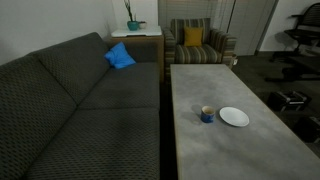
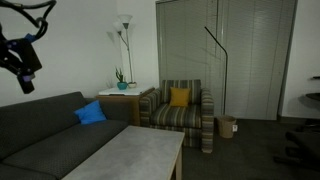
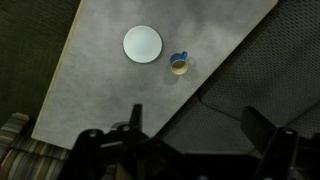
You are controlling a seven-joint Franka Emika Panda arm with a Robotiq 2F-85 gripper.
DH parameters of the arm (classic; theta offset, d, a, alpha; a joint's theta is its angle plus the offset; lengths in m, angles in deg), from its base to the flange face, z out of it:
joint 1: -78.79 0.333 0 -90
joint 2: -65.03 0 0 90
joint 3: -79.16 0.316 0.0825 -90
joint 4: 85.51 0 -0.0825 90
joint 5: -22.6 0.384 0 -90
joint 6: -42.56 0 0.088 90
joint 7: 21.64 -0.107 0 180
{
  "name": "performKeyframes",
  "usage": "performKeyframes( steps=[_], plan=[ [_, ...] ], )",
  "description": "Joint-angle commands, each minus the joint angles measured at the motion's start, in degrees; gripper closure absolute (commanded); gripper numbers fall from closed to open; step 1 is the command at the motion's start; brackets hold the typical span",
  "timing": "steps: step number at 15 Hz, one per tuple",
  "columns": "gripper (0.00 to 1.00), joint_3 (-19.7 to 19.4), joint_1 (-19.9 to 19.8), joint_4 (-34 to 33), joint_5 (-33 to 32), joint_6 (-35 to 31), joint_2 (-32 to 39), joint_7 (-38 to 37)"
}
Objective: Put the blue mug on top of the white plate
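The gripper (image 3: 193, 114) is hovering high above the gray coffee table (image 3: 100, 90), its fingers spread wide and gripping nothing. Below, the blue mug (image 3: 180, 63) is standing upright on the tabletop just beside the white plate (image 3: 142, 44), not on it.

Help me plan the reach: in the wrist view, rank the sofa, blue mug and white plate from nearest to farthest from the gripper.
1. sofa: at right, under the gripper, jaws open.
2. blue mug: on the table, sofa side.
3. white plate: beyond the mug, farther in.
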Motion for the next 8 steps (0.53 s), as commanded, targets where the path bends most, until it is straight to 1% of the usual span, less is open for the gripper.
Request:
performKeyframes(
  steps=[1,3,4,5,6,7,8],
  plan=[
    [0.00,2.66,-2.44,-0.46,-0.06,0.01,0.70,-0.23],
    [0.00,2.71,-2.51,-0.91,-0.08,0.00,1.02,-0.25],
    [0.00,3.08,-2.62,0.11,-2.03,-1.44,0.61,-2.44],
    [0.00,3.78,-2.58,-0.41,-1.62,-1.58,1.53,-2.06],
    [0.00,4.24,-2.81,-1.34,-2.97,-2.59,3.47,-3.68],
    [0.00,4.62,-2.74,-3.25,0.30,-1.80,5.82,-0.08],
    [0.00,5.15,-2.84,-4.64,2.07,-1.84,7.88,1.51]
  ],
)
